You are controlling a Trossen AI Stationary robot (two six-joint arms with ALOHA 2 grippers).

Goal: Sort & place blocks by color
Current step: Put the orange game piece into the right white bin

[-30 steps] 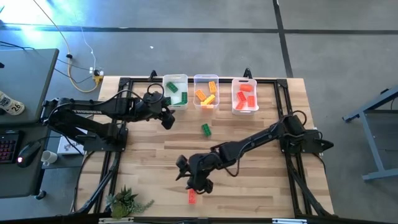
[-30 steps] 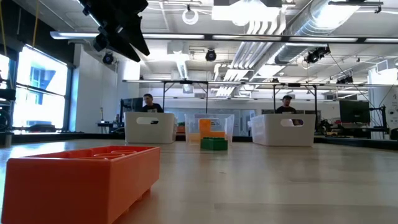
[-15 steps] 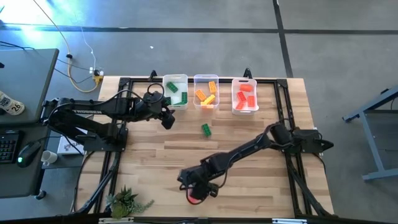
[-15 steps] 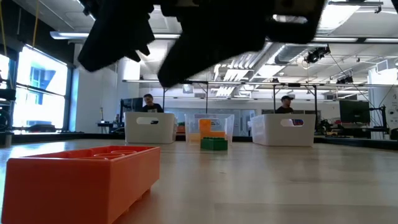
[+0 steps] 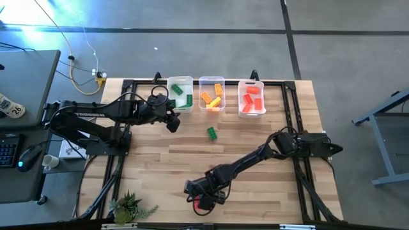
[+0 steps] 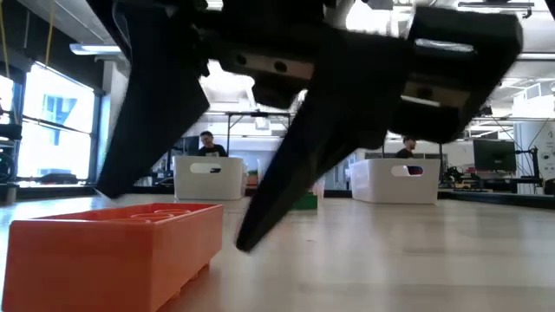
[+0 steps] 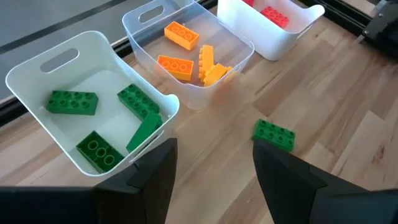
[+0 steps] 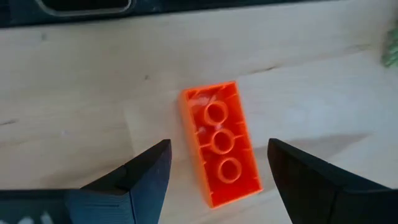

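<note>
Red block [image 8: 220, 152]: lies upside down, hollow side up, at the table's near edge, well apart from the three bins; right gripper [image 5: 203, 199] sits low over it, fingers spread wide on either side, nothing held yet, apparently lined up for a pinch across its narrow sides. Green block [image 5: 211, 133]: loose mid-table. Left gripper [image 5: 171, 122]: open, empty, waiting beside the green bin [image 5: 180, 82].

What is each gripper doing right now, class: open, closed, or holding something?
Left gripper: open, holding nothing, near the green bin.
Right gripper: open, holding nothing, over the red-orange brick.
</note>
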